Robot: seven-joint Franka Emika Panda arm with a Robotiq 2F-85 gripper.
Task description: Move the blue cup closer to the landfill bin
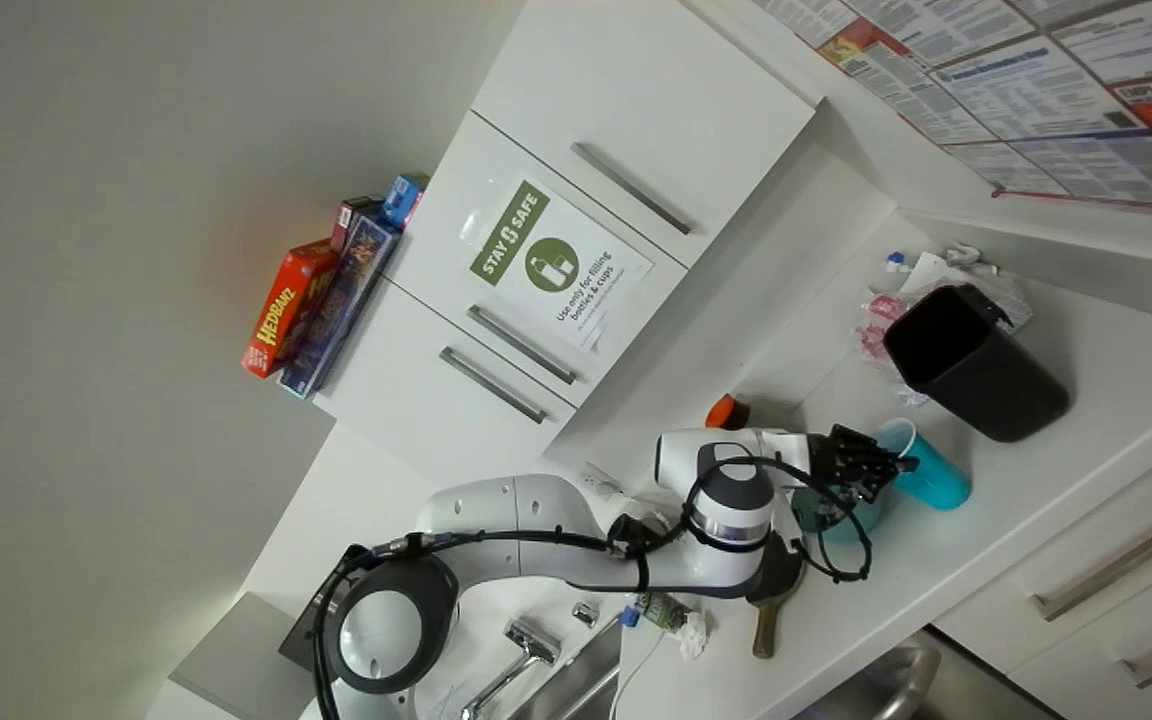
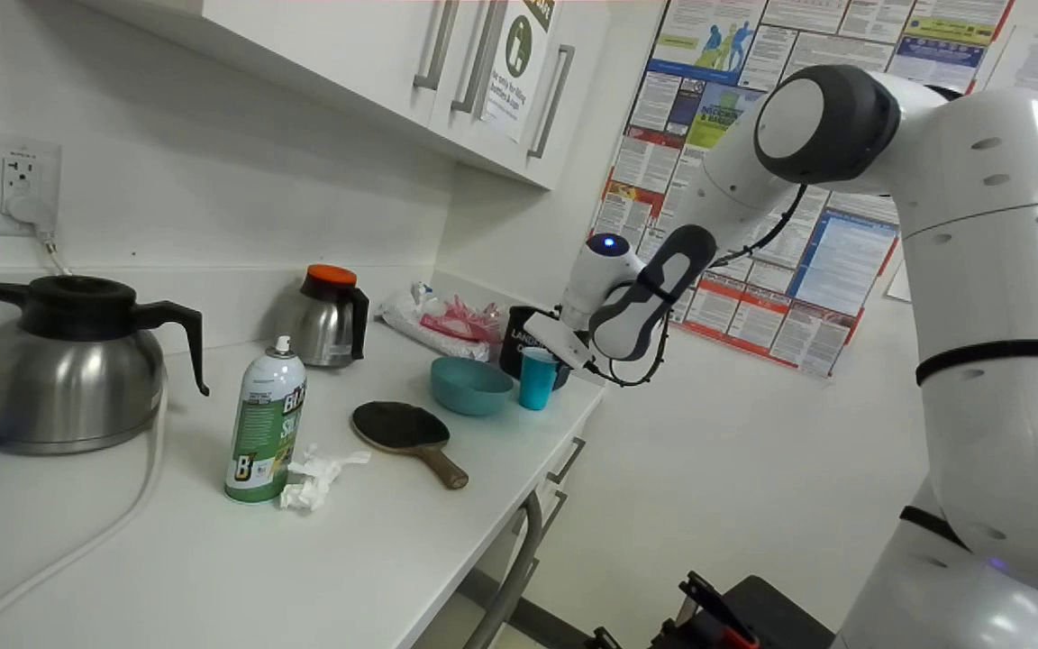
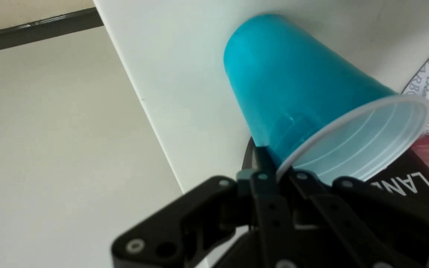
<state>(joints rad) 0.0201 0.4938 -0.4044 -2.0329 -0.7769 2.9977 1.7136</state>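
The blue cup [image 1: 939, 482] is upright beside the black landfill bin [image 1: 1011, 395]. In the wrist view the cup [image 3: 292, 82] shows its pale inside and light rim, with the bin [image 3: 418, 166] and part of its white lettering behind it. In an exterior view the cup [image 2: 536, 380] is in front of the bin [image 2: 514, 347], partly covering it. My gripper [image 1: 898, 475] is shut on the cup's wall at the rim, one finger inside and one outside, as the wrist view [image 3: 277, 169] shows. Whether the cup's base touches the counter is unclear.
A teal bowl [image 2: 471, 386] is close beside the cup. A dark paddle [image 2: 404, 431], a green spray can [image 2: 268, 424], crumpled tissue [image 2: 314, 478] and steel carafes [image 2: 330, 317] stand along the counter. Plastic bags [image 2: 456, 326] lie by the bin. The counter's front edge [image 3: 143, 106] is near.
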